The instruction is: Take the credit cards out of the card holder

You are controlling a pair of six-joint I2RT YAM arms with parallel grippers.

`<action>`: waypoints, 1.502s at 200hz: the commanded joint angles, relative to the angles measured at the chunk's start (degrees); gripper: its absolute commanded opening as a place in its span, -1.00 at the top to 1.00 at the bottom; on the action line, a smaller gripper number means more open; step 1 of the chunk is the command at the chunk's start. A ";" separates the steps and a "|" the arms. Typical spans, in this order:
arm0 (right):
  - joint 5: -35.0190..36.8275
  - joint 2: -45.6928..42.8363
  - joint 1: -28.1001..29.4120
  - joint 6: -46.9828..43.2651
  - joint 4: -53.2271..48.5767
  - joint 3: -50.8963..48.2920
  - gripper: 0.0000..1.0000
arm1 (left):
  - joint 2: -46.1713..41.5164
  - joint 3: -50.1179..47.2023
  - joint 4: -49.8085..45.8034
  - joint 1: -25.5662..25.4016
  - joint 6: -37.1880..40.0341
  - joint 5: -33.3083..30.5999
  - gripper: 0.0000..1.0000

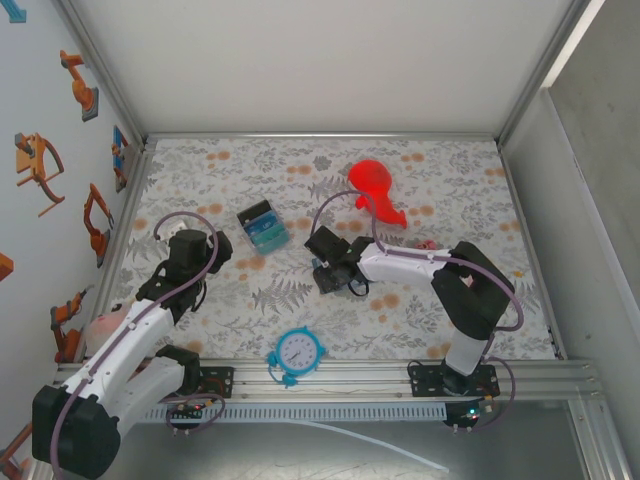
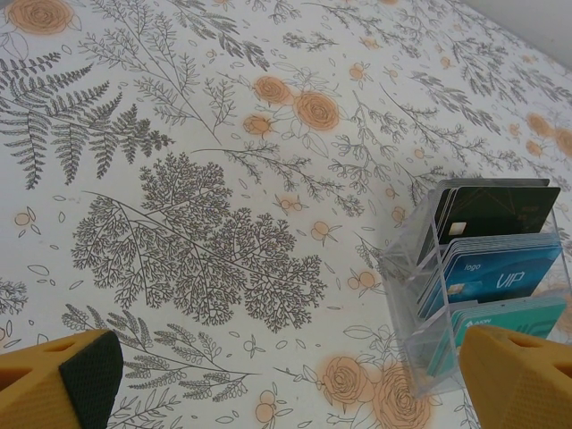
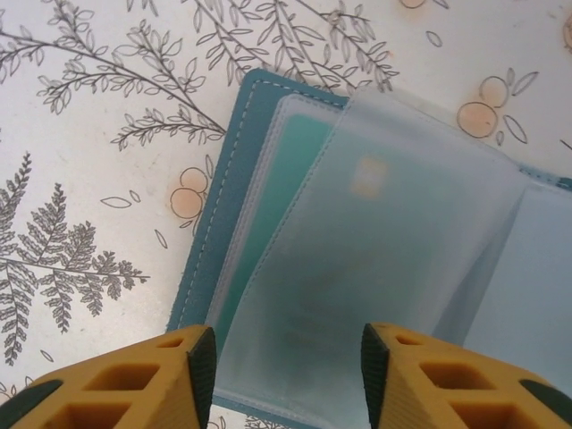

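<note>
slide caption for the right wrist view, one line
Open right end effector poised over the opened card holder, cards in clear sleeves.

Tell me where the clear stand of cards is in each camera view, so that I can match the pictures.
Top external: the clear stand of cards sits left of centre, just up and right of the left gripper.
Left wrist: the stand is at the right edge, in the lower half.
Shared landmark: the open left gripper; the stand lies ahead of it, to its right.
</note>
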 commanded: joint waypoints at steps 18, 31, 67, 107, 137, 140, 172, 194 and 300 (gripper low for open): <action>-0.48 0.57 -0.35 0.44 1.03 -1.33 0.01 | -1.48 1.81 -1.40 -0.21 0.23 -1.01 -0.94; 0.03 1.08 -0.39 0.55 0.98 -1.70 0.02 | -1.82 1.82 -1.58 -0.22 0.23 -1.01 -0.94; 0.89 2.20 -0.39 0.75 0.77 -2.68 0.02 | -2.80 1.73 -1.86 -0.28 0.25 -1.10 -0.94; -1.62 2.42 -0.72 0.99 2.25 -4.43 0.00 | -2.93 1.91 -1.94 -0.26 0.15 -1.03 -0.94; -3.59 2.15 -2.39 1.10 3.58 -5.93 0.10 | -2.90 2.26 -1.92 -0.36 0.13 -0.90 -0.93; -3.74 2.08 -2.60 1.08 3.60 -6.02 0.12 | -2.82 2.31 -1.92 -0.48 0.14 -0.80 -0.94; -5.17 1.90 -4.29 -0.29 4.21 -6.23 0.35 | -2.32 3.09 -1.94 -1.48 0.01 -1.09 -0.94; -5.86 1.56 -5.17 -1.21 4.21 -5.96 0.41 | -1.79 3.70 -1.93 -2.55 0.51 -1.41 -0.94; -17.86 -6.03 -5.31 -6.03 7.79 -9.24 0.80 | 1.28 4.63 3.05 -10.72 -1.34 -3.24 -0.94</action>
